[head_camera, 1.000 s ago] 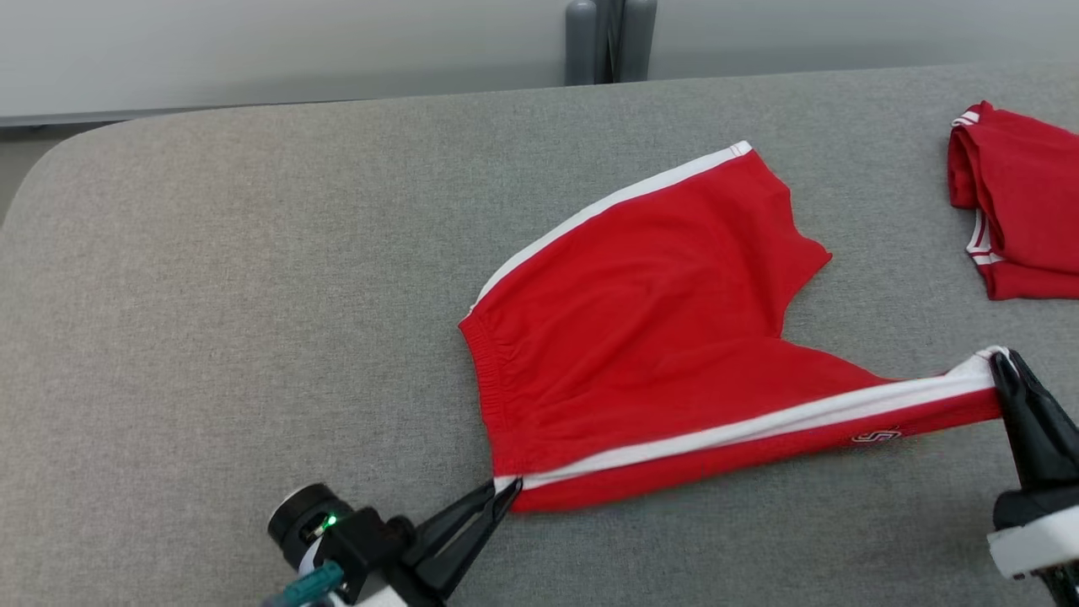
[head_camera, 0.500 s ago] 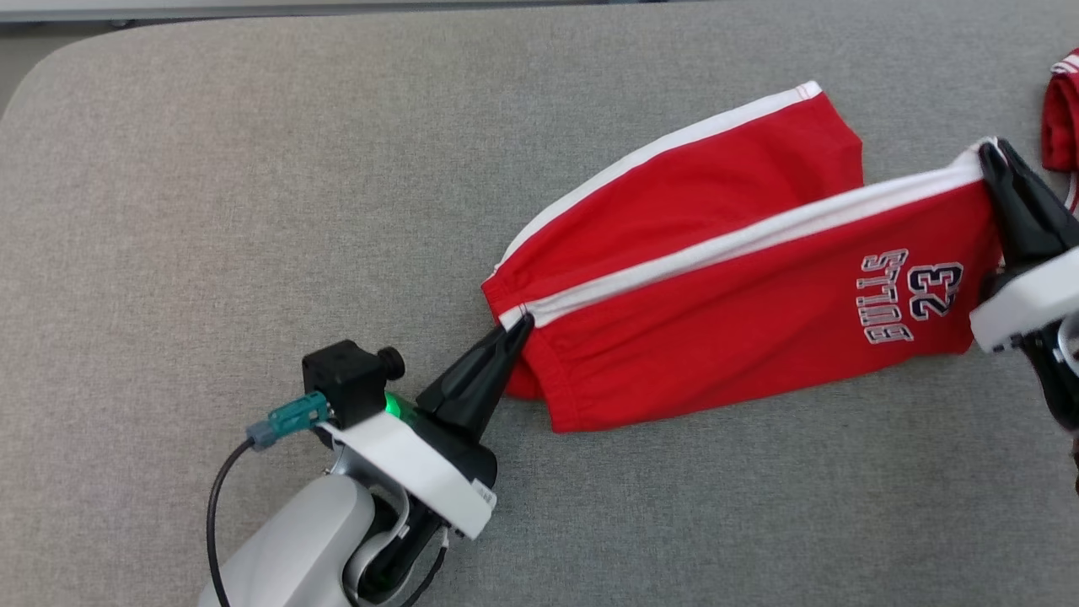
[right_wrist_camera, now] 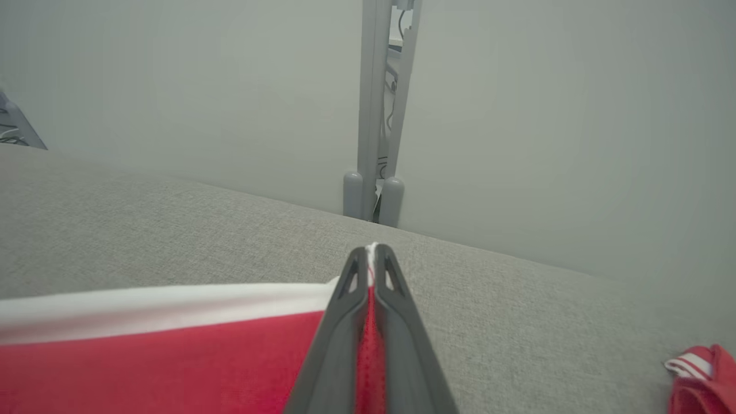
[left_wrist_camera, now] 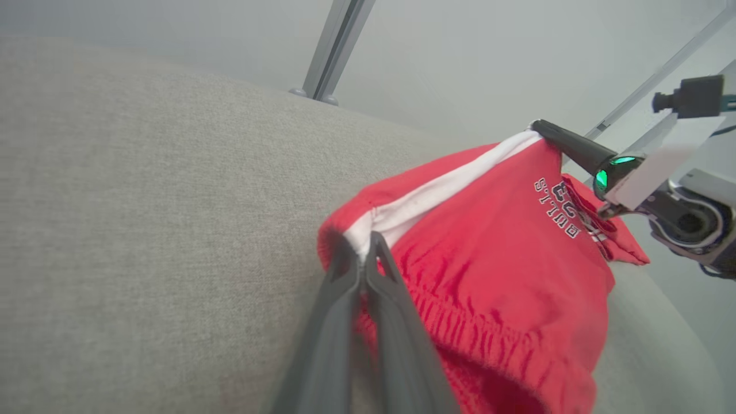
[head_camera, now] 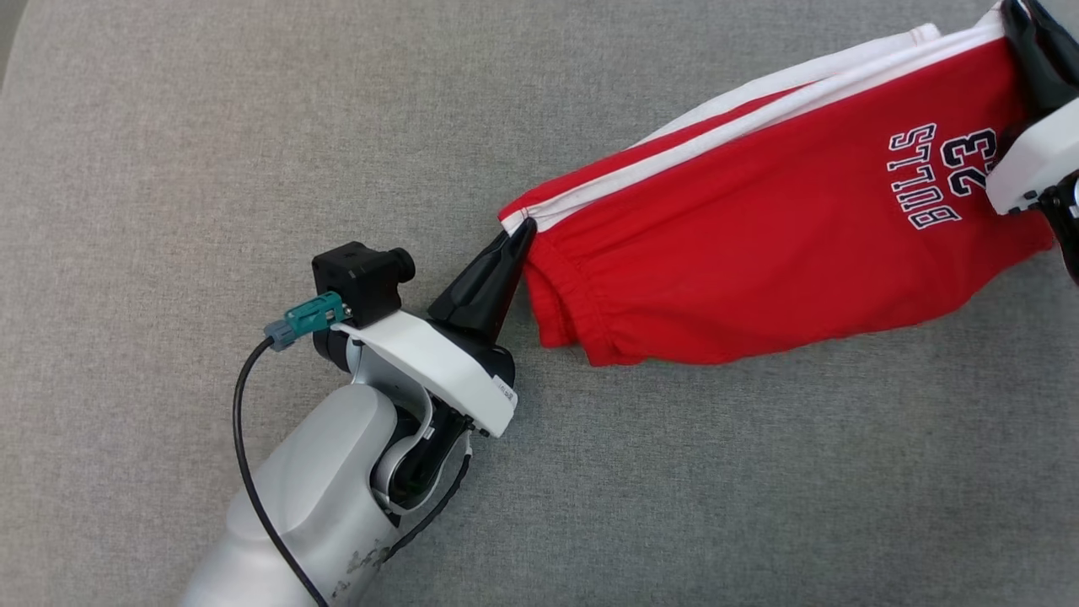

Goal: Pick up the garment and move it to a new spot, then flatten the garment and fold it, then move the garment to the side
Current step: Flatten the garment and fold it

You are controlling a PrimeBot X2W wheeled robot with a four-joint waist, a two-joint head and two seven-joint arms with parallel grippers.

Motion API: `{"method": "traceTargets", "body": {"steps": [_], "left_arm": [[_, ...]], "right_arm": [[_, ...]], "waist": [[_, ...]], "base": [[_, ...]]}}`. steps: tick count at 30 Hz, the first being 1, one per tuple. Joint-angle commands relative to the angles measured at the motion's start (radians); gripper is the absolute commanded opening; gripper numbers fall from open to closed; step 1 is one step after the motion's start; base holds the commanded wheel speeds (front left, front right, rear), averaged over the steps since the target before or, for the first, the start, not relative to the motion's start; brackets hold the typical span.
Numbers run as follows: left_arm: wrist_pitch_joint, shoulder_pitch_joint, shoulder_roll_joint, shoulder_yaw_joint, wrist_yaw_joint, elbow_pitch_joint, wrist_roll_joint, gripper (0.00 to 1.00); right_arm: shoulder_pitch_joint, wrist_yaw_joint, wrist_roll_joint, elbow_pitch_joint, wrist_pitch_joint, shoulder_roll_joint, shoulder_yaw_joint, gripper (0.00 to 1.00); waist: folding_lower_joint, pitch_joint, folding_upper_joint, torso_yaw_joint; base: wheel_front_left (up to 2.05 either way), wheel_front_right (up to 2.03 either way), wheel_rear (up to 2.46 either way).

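Observation:
The garment (head_camera: pixel 759 244) is a pair of red shorts with white side stripes and a "BULLS 23" print, lying folded lengthwise on the grey padded table (head_camera: pixel 169 169). My left gripper (head_camera: pixel 524 226) is shut on the white-striped waistband corner at the garment's left end. My right gripper (head_camera: pixel 1011 13) is shut on the hem corner at the top right edge. The left wrist view shows my left gripper (left_wrist_camera: pixel 362 244) pinching the waistband of the garment (left_wrist_camera: pixel 489 241), with the right gripper (left_wrist_camera: pixel 537 123) beyond. In the right wrist view, my right gripper (right_wrist_camera: pixel 372 250) clamps the striped edge of the garment (right_wrist_camera: pixel 172 356).
Another red piece of clothing (right_wrist_camera: pixel 701 379) lies on the table to the right of my right gripper. A grey post (right_wrist_camera: pixel 374 115) and a pale wall stand behind the table's far edge. Bare grey table spreads left of and in front of the shorts.
Both grippers carried the near striped edge up and over the far half, so the shorts lie doubled with the print facing up. The head camera has tilted down.

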Motion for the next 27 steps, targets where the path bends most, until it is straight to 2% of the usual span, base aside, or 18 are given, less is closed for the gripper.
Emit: {"method": "traceTargets", "body": {"steps": [1,9,10,12,13,14,15,16,17,23,27], "left_arm": [[0.001,-0.021,0.004,0.003,0.0,0.013,0.002,0.0],[-0.015,-0.071,-0.012,-0.019,0.001,0.069,0.036,0.0],[-0.015,-0.072,-0.017,-0.022,0.0,0.077,0.035,0.14],[-0.018,-0.083,-0.02,-0.027,-0.001,0.089,0.043,0.23],[-0.02,-0.086,-0.022,-0.028,-0.002,0.096,0.042,0.29],[-0.021,-0.087,-0.024,-0.03,-0.001,0.103,0.045,0.35],[-0.022,-0.09,-0.025,-0.033,0.0,0.109,0.047,0.45],[-0.024,-0.092,-0.028,-0.034,0.0,0.115,0.047,0.73],[-0.027,-0.096,-0.028,-0.033,0.005,0.121,0.051,1.0],[-0.046,-0.089,-0.025,-0.028,0.021,0.147,0.062,1.0],[-0.065,-0.046,-0.009,-0.01,0.062,0.146,0.077,1.0]], "right_arm": [[-0.027,-0.001,0.009,0.023,-0.012,-0.006,0.015,0.0],[-0.131,-0.001,0.049,0.173,-0.03,0.012,0.121,0.0],[-0.138,-0.001,0.055,0.187,-0.032,0.015,0.13,0.0],[-0.149,-0.001,0.066,0.214,-0.038,0.022,0.153,0.0],[-0.153,-0.001,0.073,0.225,-0.04,0.026,0.16,0.04],[-0.159,-0.001,0.078,0.239,-0.044,0.028,0.167,0.3],[-0.163,-0.001,0.085,0.249,-0.045,0.03,0.173,0.86],[-0.166,-0.001,0.094,0.26,-0.05,0.034,0.177,1.0],[-0.171,-0.001,0.101,0.265,-0.057,0.038,0.179,1.0],[-0.166,-0.001,0.121,0.258,-0.078,0.039,0.181,1.0],[-0.12,-0.001,0.116,0.174,-0.079,0.037,0.154,1.0]], "waist": [[0.0,0.019,0.0,0.014],[0.0,0.044,0.0,0.04],[0.0,0.045,0.0,0.043],[0.0,0.047,0.0,0.046],[0.0,0.047,0.0,0.046],[0.0,0.047,0.0,0.046],[0.0,0.046,0.0,0.046],[0.0,0.043,0.0,0.045],[0.0,0.04,0.0,0.044],[0.0,0.008,0.0,0.026],[0.0,-0.034,0.0,-0.001]], "base": [[0.0,0.0,0.0],[0.0,0.0,0.0],[0.0,0.0,0.0],[0.0,0.0,0.0],[0.0,0.0,0.0],[0.0,0.0,0.0],[0.0,0.0,0.0],[0.0,0.0,0.0],[0.0,0.0,0.0],[0.0,0.0,0.0],[0.0,0.0,0.0]]}}
